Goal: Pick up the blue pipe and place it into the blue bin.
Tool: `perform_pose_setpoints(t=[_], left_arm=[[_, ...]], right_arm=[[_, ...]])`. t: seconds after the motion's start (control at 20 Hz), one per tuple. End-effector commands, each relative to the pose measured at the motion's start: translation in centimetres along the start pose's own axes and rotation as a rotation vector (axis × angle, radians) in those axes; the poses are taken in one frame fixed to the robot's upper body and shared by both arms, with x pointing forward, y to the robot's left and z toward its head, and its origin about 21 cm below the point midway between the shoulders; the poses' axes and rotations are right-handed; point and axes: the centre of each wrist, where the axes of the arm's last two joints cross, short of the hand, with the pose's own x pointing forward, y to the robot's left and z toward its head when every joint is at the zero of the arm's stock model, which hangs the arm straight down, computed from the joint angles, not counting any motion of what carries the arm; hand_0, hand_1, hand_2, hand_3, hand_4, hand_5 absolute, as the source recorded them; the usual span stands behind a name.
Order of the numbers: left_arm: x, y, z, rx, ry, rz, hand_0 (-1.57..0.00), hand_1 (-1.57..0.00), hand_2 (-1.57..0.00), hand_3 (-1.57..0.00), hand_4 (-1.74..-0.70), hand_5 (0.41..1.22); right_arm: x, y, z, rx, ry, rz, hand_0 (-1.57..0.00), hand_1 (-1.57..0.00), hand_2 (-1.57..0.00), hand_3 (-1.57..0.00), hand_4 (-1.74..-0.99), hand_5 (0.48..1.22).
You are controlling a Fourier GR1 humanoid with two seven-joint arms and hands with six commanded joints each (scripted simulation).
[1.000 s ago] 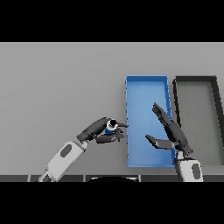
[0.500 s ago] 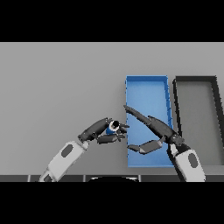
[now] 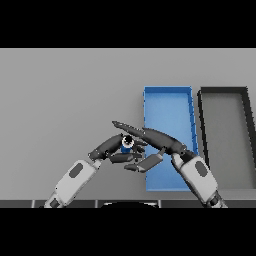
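Starting big: grey table point(image 3: 60, 100) fills the frame, w/ the blue bin point(image 3: 167, 107) right of centre and a dark bin point(image 3: 225, 135) at the right edge, the 2 just beside each other. Both look unchanged vs 1 s ago.

Arms next. Left arm enters from lower left, right arm from lower right; they now meet at frame centre, just left of the blue bin's lower-left wall. That's the change: 1 s ago the right hand point(image 3: 160, 142) was over the lower right part of the blue bin, well apart from the left; 0.5 s ago it was swinging across; now it has crossed the bin's left wall and its straight, spread fingers reach over and under the left hand point(image 3: 117, 147). Right hand isn't pinching anything, as far as I can tell.

Left hand has barely moved, fingers curled round the blue pipe point(image 3: 127, 145), which shows only as a small blue bit w/ a pale round end, between both hands, outside the bin.

Meaning, my read: pipe is picked up but not binned yet. Looks like a handover or 2-hand support is being set up. Whether right fingers actually touch the pipe I can't tell. Risk: pipe slipping if left lets go before right closes.
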Motion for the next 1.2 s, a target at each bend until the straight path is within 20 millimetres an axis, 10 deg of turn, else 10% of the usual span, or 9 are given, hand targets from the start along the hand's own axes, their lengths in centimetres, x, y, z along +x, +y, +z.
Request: perform_pose_setpoints(t=[0.0, 0.3, 0.5, 0.6, 0.85, 1.15], left_arm=[[0.1, 0.1, 0.1, -0.004, -0.011, 0.004, -1.57, -1.57, -1.57, -1.52, -1.73, 1.221], [0.0, -0.2, -0.1, -0.029, 0.013, 0.025, -1.57, -1.57, -1.57, -1.40, -1.72, 1.221], [0.6, 0.3, 0.0, -0.022, 0.043, -0.152, -0.88, -0.83, -0.80, -0.67, -1.61, 1.221], [0.6, -0.1, 0.2, -0.005, 0.013, -0.110, -1.03, -1.01, -0.99, -0.62, -1.66, 1.192], [0.4, -0.2, 0.1, 0.008, -0.026, -0.005, -1.39, -1.39, -1.38, -0.55, -1.71, 1.212], [0.3, 0.1, -0.5, -0.006, 0.002, -0.064, -1.50, -1.36, -1.52, -0.51, -1.73, 1.219]], right_arm=[[0.2, -0.2, -0.4, 0.000, -0.005, -0.001, 0.00, 0.00, 0.00, 0.00, -1.225, 0.515], [-0.6, -0.6, -3.3, 0.074, 0.012, -0.010, -0.05, -0.08, -0.11, -0.04, -1.268, 0.519], [-0.4, -0.3, -4.7, 0.142, 0.009, 0.004, -0.70, -0.71, -0.71, -0.56, -1.453, 0.551], [-0.5, -0.3, -5.0, 0.157, -0.003, -0.042, -1.01, -1.02, -1.02, -0.83, -1.541, 0.604], [-0.5, 0.6, -5.1, 0.117, -0.063, -0.065, -1.39, -1.39, -1.39, -1.33, -1.458, 0.957], [-0.8, 0.7, -4.9, 0.124, -0.083, -0.033, -1.52, -1.52, -1.52, -1.51, -1.473, 1.152]])
